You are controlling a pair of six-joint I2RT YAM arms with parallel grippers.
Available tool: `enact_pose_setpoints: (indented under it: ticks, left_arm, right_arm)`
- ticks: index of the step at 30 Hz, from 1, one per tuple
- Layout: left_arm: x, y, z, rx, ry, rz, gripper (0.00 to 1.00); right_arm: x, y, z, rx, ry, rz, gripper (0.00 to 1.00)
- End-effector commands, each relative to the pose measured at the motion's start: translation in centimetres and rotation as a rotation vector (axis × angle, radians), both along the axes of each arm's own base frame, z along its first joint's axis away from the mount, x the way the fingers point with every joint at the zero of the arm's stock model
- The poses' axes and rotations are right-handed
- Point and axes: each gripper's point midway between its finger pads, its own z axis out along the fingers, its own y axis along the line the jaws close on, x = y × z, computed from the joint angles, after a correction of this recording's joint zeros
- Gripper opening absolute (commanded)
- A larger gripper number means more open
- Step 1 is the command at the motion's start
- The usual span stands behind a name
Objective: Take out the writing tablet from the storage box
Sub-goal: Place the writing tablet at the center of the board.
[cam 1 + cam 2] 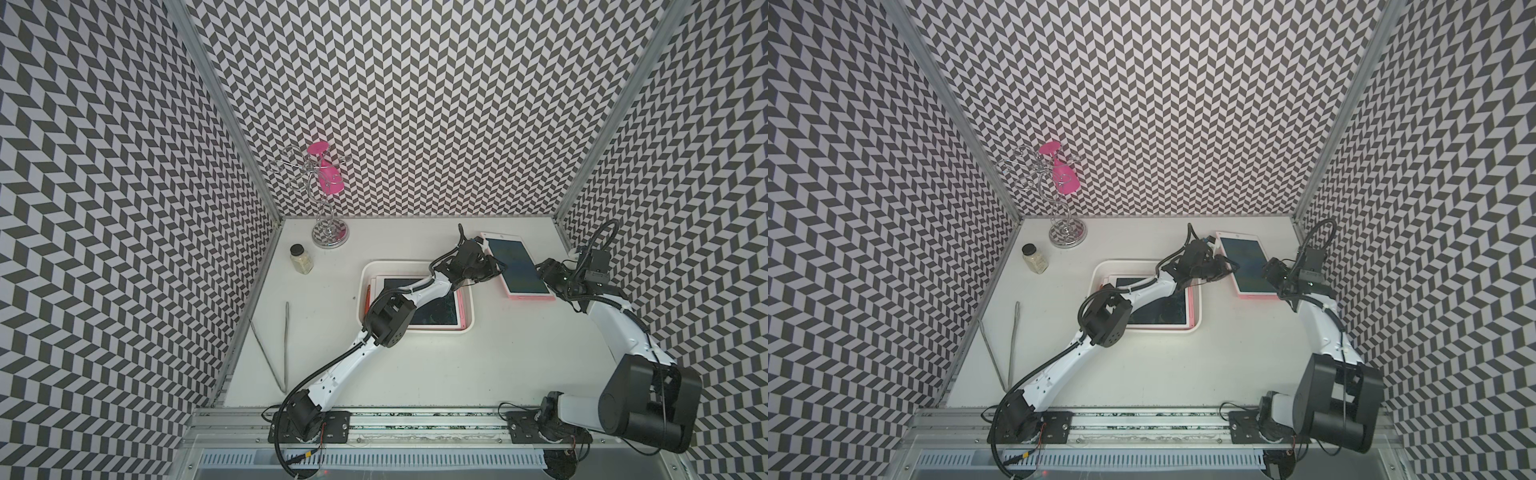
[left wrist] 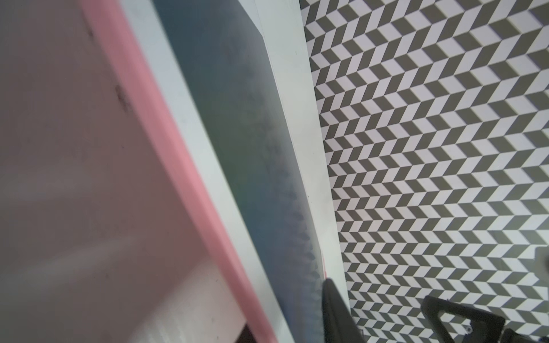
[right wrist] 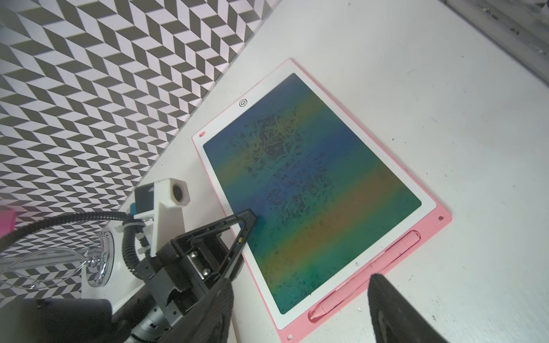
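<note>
On the table (image 1: 457,365), the storage box (image 1: 469,299) sits centrally with one tablet (image 1: 436,311) inside, the writing tablet (image 1: 517,266) lies right of it near the back edge, and the stand (image 1: 330,235), jar (image 1: 301,258) and tongs (image 1: 286,345) line the left edge.

A pink-edged writing tablet (image 1: 517,266), with a white bezel around a dark, rainbow-tinted, scratched screen, lies face up toward the far side of the surface (image 1: 457,365). It sits just right of the storage box (image 1: 395,264) and outside it, a pink stylus (image 3: 386,259) slotted along one edge. The shallow white box, rounded at its corners, holds a second tablet (image 1: 436,316), partly hidden.
</note>
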Motion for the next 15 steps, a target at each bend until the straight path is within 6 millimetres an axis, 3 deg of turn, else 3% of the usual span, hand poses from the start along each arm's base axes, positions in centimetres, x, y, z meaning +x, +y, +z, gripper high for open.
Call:
enact_pose_setpoints:
  ticks: [1, 4, 15]
  left_arm:
    - [0.7, 0.8, -1.6, 0.053, 0.015, 0.022, 0.37]
    - [0.9, 1.1, -1.9, 0.063, 0.022, 0.027, 0.44]
    - [2.5, 2.8, -2.7, 0.097, 0.042, 0.064, 0.52]
  right_arm:
    - [0.3, 0.0, -0.8, 0.000, -0.011, 0.011, 0.73]
    - [-0.3, 0.3, -2.5, 0.024, 0.036, 0.008, 0.73]
    - [-3.0, 1.6, -7.5, 0.103, 0.169, 0.019, 0.75]
